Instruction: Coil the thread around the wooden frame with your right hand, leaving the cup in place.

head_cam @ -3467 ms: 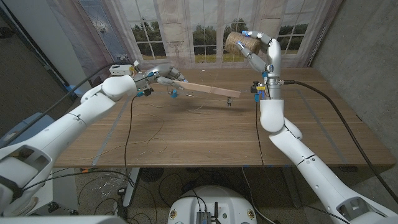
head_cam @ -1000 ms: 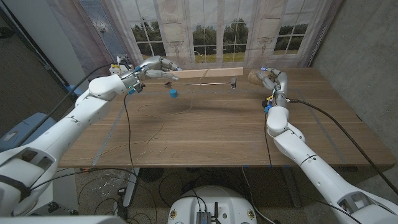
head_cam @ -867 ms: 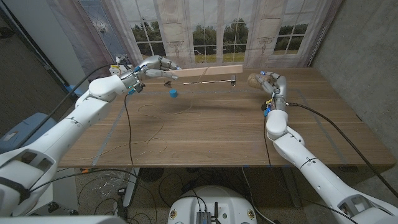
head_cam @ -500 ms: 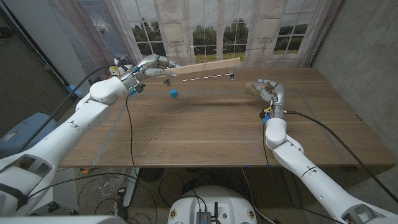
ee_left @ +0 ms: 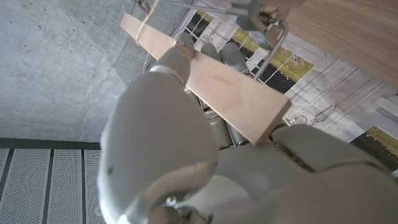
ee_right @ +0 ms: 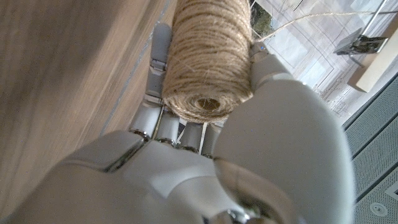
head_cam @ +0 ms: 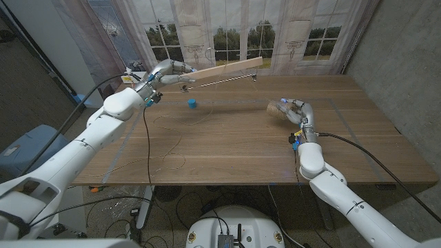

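1. Head view: the left hand [head_cam: 167,69] grips one end of the wooden frame [head_cam: 224,67], lifted above the far side of the table [head_cam: 227,148]. A metal rod [head_cam: 220,80] hangs just under the frame. The right hand [head_cam: 293,110] holds a spool of thread [head_cam: 277,107] low over the table, well apart from the frame. A small blue cup [head_cam: 191,103] stands on the table below the frame, nearer the left hand.

2. Left wrist view: fingers [ee_left: 177,59] clamp the frame [ee_left: 211,84]; thread [ee_left: 144,18] wraps its far end.

3. Right wrist view: fingers [ee_right: 158,62] curl round the spool [ee_right: 208,59], a strand [ee_right: 298,18] running off toward the frame [ee_right: 379,65].
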Controlling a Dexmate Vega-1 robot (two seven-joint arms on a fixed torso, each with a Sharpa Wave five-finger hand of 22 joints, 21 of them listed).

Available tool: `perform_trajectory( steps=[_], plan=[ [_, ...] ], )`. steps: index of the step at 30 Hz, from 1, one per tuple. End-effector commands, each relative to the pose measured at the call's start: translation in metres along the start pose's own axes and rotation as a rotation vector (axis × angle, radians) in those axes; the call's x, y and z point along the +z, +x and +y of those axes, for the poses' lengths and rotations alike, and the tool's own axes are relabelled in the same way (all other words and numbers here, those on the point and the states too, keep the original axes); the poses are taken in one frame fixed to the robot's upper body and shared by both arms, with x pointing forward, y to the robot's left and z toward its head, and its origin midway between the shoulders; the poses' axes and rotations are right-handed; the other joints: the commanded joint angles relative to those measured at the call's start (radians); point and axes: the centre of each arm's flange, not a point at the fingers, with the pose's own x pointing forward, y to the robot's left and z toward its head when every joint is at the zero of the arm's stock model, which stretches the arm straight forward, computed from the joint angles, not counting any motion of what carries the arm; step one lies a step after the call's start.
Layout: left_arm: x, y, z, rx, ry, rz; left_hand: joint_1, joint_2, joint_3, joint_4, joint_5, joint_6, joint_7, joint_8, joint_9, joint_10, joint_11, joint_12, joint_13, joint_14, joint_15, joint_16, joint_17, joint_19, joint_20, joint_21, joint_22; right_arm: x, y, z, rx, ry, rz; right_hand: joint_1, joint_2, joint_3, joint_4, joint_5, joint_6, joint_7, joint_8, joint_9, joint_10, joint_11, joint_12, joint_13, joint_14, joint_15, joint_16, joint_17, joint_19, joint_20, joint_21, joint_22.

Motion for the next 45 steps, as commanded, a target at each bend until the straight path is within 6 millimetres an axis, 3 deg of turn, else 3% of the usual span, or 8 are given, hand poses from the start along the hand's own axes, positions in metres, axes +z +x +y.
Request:
perform_trajectory(
  steps=[1, 14, 31, 45],
  plan=[
    [0.002, 0.005, -0.004, 0.042, 0.021, 0.005, 0.069, 0.087, 0.037, 0.029, 0.006, 0.022, 0.01, 0.002, -0.001, 0.011, 0.004, -0.003, 0.003, 0.084, -0.124, 0.007, 0.006, -0.003, -0.08, 0.01, 0.002, 0.018, -0.022, -0.008, 0.224, 0.044, -0.003, 0.269, 0.255, 0.007, 0.003, 0.001, 0.006, 0.001, -0.002, 0.003, 0.001, 0.0, 0.0, 0.003, 0.25, -0.371, 0.004, 0.005, -0.069, -0.167, 0.007, 0.001],
    [0.002, 0.004, -0.007, 0.036, 0.012, 0.005, 0.068, 0.086, 0.039, 0.028, 0.007, 0.022, 0.012, -0.001, 0.0, 0.012, 0.001, -0.008, 0.007, 0.085, -0.125, 0.004, 0.007, -0.006, -0.081, 0.014, 0.001, 0.039, -0.018, -0.02, 0.581, 0.189, -0.033, 0.269, 0.256, 0.008, 0.005, 0.002, 0.0, 0.001, -0.01, 0.005, -0.002, 0.002, -0.002, 0.009, 0.251, -0.371, 0.0, 0.009, -0.077, -0.167, 0.02, -0.006],
    [0.0, 0.002, -0.011, 0.029, 0.003, 0.015, 0.066, 0.085, 0.042, 0.028, 0.007, 0.023, 0.013, -0.002, 0.002, 0.014, 0.002, -0.013, 0.008, 0.089, -0.124, 0.002, 0.008, -0.009, -0.082, 0.02, 0.002, 0.064, 0.001, -0.002, 0.972, 0.405, -0.255, 0.271, 0.257, 0.01, 0.006, 0.001, -0.01, -0.002, -0.019, 0.008, -0.007, 0.006, -0.005, 0.019, 0.247, -0.372, -0.007, 0.015, -0.09, -0.168, 0.036, -0.015],
    [-0.007, 0.002, -0.014, 0.002, -0.008, 0.04, 0.066, 0.085, 0.044, 0.027, 0.007, 0.025, 0.01, -0.004, 0.003, 0.016, 0.002, -0.017, 0.012, 0.09, -0.125, -0.002, 0.008, -0.012, -0.083, 0.024, 0.001, 0.118, 0.017, 0.009, 1.091, 0.383, -0.461, 0.272, 0.258, 0.012, 0.006, 0.0, -0.008, -0.002, -0.023, 0.01, -0.008, 0.003, -0.005, 0.026, 0.247, -0.372, -0.011, 0.02, -0.098, -0.167, 0.05, -0.021]
  ],
)
